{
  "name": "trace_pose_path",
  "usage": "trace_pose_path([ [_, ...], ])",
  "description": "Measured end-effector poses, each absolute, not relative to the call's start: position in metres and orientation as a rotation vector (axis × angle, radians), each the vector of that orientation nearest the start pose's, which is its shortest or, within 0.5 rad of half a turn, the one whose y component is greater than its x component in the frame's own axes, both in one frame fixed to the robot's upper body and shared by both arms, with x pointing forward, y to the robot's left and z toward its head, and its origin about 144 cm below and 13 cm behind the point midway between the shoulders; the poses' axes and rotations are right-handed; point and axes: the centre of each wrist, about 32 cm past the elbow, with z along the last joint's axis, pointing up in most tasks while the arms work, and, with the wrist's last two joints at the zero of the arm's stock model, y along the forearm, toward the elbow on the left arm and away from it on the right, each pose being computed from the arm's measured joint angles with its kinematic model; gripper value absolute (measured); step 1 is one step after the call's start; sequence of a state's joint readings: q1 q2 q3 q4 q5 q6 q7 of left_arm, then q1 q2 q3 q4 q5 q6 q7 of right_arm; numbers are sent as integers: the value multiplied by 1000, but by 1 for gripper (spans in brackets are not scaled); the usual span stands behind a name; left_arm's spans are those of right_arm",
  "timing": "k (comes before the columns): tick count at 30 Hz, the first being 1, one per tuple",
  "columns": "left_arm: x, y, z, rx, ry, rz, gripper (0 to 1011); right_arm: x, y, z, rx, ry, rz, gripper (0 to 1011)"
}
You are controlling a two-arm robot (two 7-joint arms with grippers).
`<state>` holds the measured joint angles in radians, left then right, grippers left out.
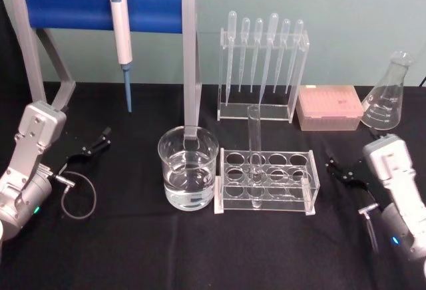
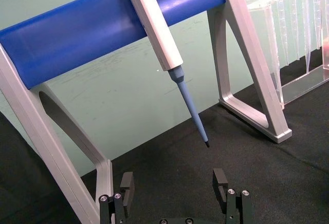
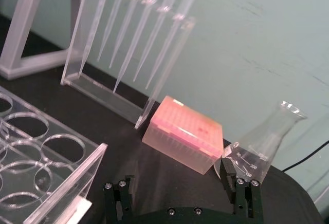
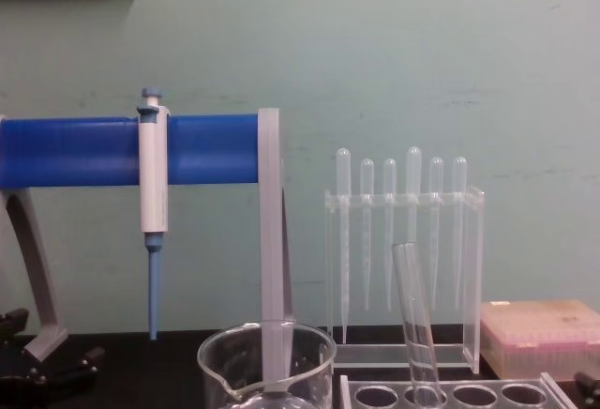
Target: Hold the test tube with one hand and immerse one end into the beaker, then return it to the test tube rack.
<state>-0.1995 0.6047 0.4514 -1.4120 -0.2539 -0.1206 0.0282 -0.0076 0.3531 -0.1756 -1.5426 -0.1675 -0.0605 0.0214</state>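
Glass tube (image 1: 254,153) stands in the rack (image 1: 266,180), well left of the open, empty right gripper (image 1: 343,172) — beaker (image 1: 188,167) beyond. Likely light, slick, fragile — pinch gently on its upper part. Left gripper (image 1: 93,145) open, parked.

test tube (image 1: 254,150): clear glass, slightly tilted, standing in rack, frame centre | beaker (image 1: 188,167): wide, clear, part-filled with liquid, just left of rack

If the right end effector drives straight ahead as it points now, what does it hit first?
Probably the pink tip box, lying closest ahead of the open right end effector, with the flask just off to one side. Depth is unclear.
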Motion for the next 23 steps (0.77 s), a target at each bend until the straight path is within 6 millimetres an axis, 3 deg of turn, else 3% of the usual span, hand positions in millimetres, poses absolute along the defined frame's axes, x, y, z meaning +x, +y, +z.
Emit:
trace_pose_path([
  [8, 489, 310, 1140, 304, -285, 1248, 1000, 456, -270, 1125, -442, -431, -1306, 1002],
  [23, 489, 310, 1140, 305, -285, 1248, 1000, 456, -271, 1125, -440, -431, -1306, 1002],
])
